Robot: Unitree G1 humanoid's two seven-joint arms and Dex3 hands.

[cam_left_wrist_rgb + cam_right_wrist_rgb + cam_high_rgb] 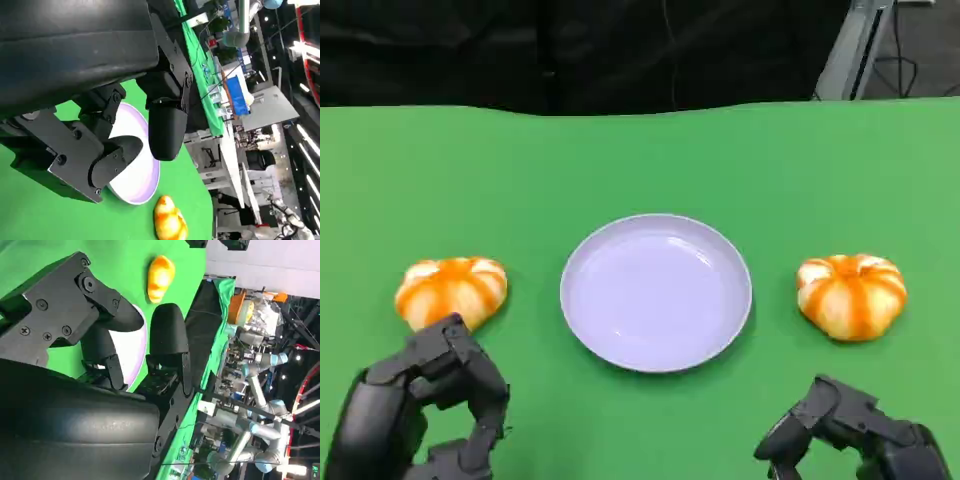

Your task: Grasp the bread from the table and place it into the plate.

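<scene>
A green bench (640, 160) is filling the frame's middle and bottom, black curtains (570, 50) hanging along the top, a grey metal stand (850, 45) leaning upper right.

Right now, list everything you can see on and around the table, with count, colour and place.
bread rolls: two, orange and cream; left roll on the table left of the plate, right roll right of it
plate: one, pale lilac, empty, at the table's centre
table: one, green cloth surface
lab background: benches and grey robot arms beyond the table, in the wrist views
left hand: black, just in front of the left roll, holding nothing
right hand: black, in front of the right roll, apart from it
</scene>
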